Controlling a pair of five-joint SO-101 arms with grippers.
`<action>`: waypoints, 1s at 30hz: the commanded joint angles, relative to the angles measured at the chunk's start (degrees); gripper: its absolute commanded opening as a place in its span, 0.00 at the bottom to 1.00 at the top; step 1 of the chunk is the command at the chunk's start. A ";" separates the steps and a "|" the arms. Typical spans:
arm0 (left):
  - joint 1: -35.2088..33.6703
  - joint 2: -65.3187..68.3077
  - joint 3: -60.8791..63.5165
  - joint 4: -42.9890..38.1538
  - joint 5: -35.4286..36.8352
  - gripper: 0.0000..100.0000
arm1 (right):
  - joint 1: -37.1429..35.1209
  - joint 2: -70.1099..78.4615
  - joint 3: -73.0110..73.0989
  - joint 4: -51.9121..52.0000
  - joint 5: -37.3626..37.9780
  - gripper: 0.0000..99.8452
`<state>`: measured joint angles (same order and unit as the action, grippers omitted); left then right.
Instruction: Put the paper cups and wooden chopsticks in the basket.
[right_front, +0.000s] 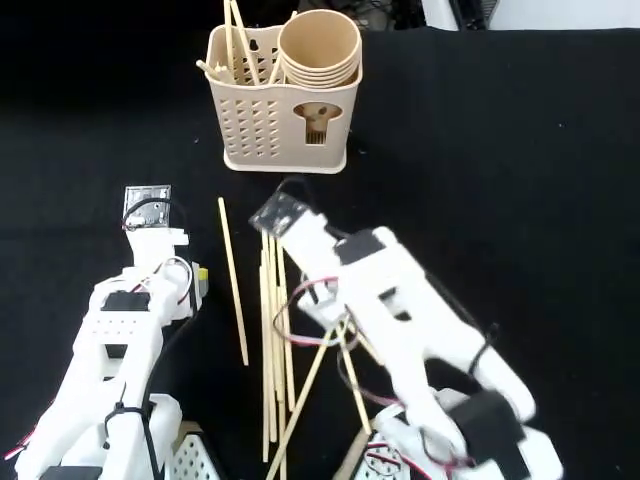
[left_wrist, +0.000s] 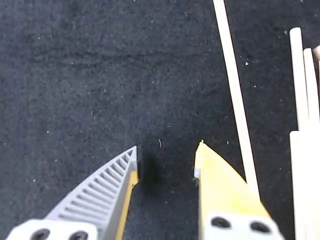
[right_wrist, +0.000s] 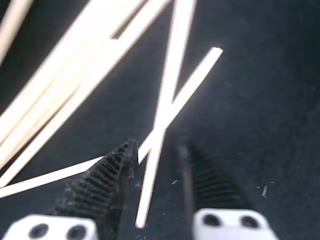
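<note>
basket: beige plastic basket (right_front: 250, 130) with perforated walls, upright at the far end of the black-covered table (right_front: 520, 180). Two compartments side by side.
compartment on the left arm (right_front: 120, 340) side: a few chopsticks standing on end (right_front: 238, 40), leaning, tips well above the rim.
compartment on the right arm (right_front: 400, 310) side: cup stack (right_front: 320, 45), several paper cups nested mouth up, top rims above the basket rim. Part of the stack shows through the cut-out in the front wall.
loose on table: more chopsticks, all flat on the cloth, near side of the basket and apart from it.
single chopstick (right_front: 233, 280): lies alone between the left arm and the bundle, touching neither.
bundle (right_front: 272, 330): several chopsticks side by side, roughly parallel, packed together between the two arms.
crossed sticks (right_wrist: 167, 100): three chopsticks lying across each other just beside the bundle, under the right arm's wrist.
left claw (left_wrist: 167, 150): fingers apart, nothing between them, low over bare cloth. The single chopstick runs just outside the yellow-faced finger; can't tell if it touches.
right claw (right_wrist: 157, 150): fingers apart, low over the crossed sticks. One stick of the three runs into the gap and its end sits between the fingers, not clamped. Another stick passes under the tip of one finger.
</note>
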<state>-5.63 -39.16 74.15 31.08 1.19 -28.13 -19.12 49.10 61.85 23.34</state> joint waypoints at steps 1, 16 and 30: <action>-0.40 -0.53 -0.40 -1.23 0.00 0.20 | -4.31 -9.27 5.32 0.35 4.48 0.21; -0.40 -0.53 -0.84 -1.23 0.00 0.20 | -6.51 -29.67 23.96 -0.18 14.59 0.19; -0.40 -0.53 -0.48 -1.23 0.00 0.20 | -13.71 -15.16 15.52 -2.99 -13.71 0.18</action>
<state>-5.63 -39.16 74.15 31.08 1.19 -37.89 -36.53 68.62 57.89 12.70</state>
